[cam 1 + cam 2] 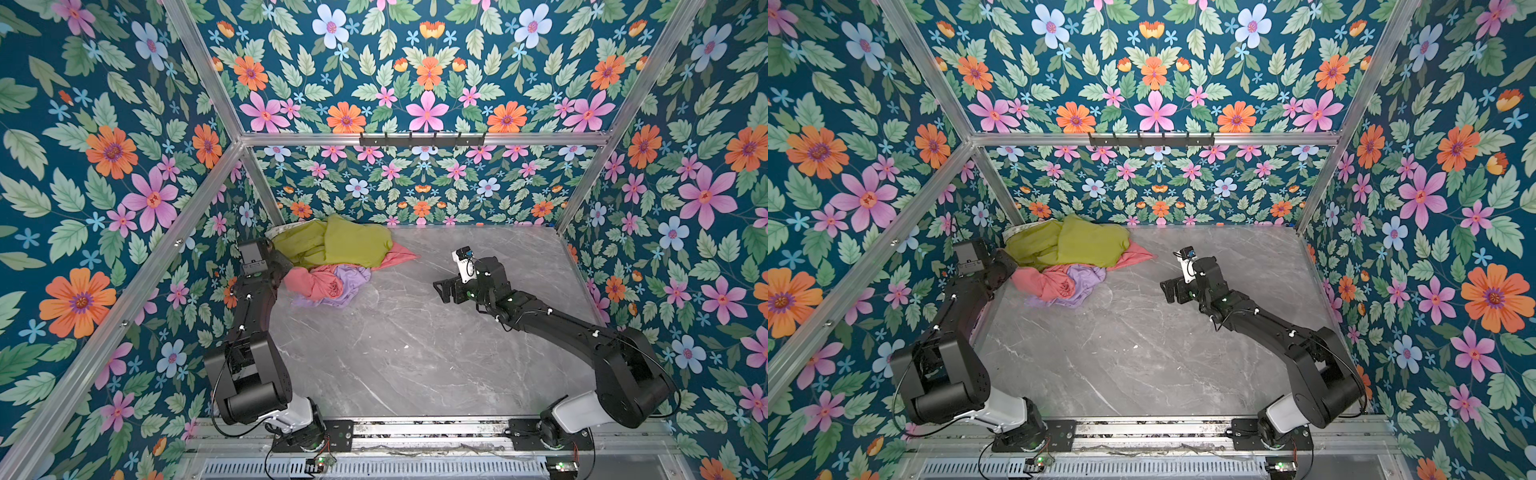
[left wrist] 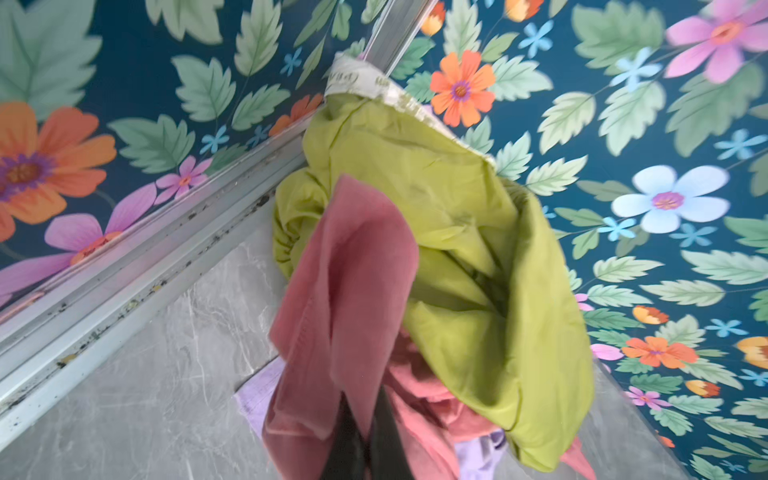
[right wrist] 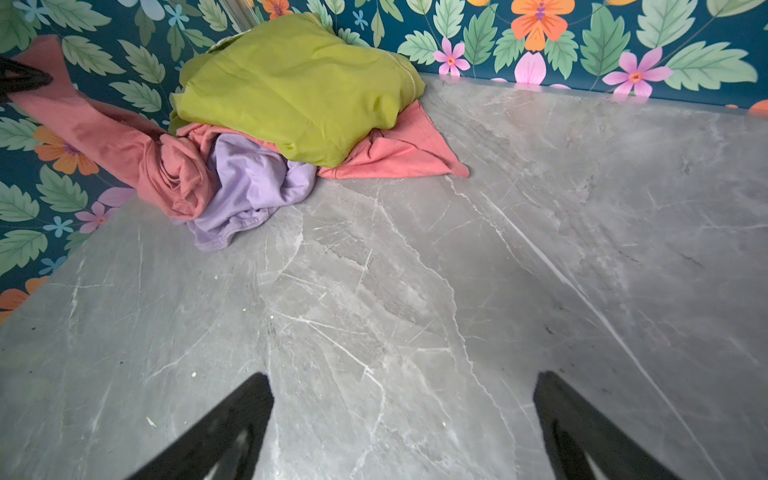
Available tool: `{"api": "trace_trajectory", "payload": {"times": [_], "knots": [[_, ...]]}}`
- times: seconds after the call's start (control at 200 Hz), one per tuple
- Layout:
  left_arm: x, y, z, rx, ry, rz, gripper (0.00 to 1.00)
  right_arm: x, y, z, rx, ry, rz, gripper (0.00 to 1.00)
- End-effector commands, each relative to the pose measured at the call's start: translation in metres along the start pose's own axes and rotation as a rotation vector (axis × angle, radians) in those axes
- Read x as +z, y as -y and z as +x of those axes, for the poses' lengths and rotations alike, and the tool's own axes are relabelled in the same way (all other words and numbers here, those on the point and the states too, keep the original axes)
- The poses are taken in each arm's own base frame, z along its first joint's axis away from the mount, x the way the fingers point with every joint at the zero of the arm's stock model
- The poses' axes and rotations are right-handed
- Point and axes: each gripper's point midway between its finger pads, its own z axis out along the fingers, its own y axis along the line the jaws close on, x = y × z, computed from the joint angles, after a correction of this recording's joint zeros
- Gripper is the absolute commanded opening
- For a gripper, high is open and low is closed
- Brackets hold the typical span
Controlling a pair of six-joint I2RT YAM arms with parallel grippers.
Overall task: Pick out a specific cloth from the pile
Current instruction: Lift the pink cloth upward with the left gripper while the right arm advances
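A grey marbled table (image 1: 415, 353) fills the floor of a booth walled in dark blue flowered paper (image 1: 428, 83). Nearest the camera, both arms rise from a rail along the table's front edge.

The right gripper (image 1: 442, 291) hangs above bare table right of the middle, well apart from the clothes. In the right wrist view its jaws stand wide apart with nothing between them (image 3: 400, 376).

Farther back on the left, the left gripper (image 2: 361, 419) is at the near-left edge of the pile (image 1: 1071, 266). Its jaws are pinched tight on a fold of the salmon-pink cloth (image 1: 309, 284). In the right wrist view the gripper (image 3: 20, 79) holds that end up off the table, so the cloth (image 3: 104, 133) runs as a slanted band down into the heap.

The pile sits in the far left corner of the table. A lavender cloth (image 1: 353, 278) lies at its near side, touching the pink bundle. An olive-green cloth (image 1: 353, 245) lies on top of the heap, with a pink corner sticking out from under its right side onto the table. A strip of white fabric (image 2: 357, 77) shows at the back of the green cloth, against the corner post.

On the back wall a black rack of hooks (image 1: 422, 139) is fixed to a metal crossbar.
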Motion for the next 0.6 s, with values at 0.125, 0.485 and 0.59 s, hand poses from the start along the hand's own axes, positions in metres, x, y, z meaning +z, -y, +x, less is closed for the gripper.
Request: {"api": "trace_trajectory", "payload": {"times": [0.125, 0.485, 0.59], "knots": [[-0.027, 0.051, -0.019, 0.009, 0.037, 0.112, 0.00, 0.007, -0.022, 0.003, -0.010, -0.030, -0.046, 1.00], [-0.054, 0.103, -0.055, -0.018, 0.075, 0.273, 0.00, 0.020, -0.064, -0.003, -0.053, -0.053, -0.151, 0.99], [-0.060, 0.115, -0.064, -0.026, 0.088, 0.314, 0.00, 0.023, -0.077, -0.006, -0.060, -0.065, -0.194, 0.98]]}}
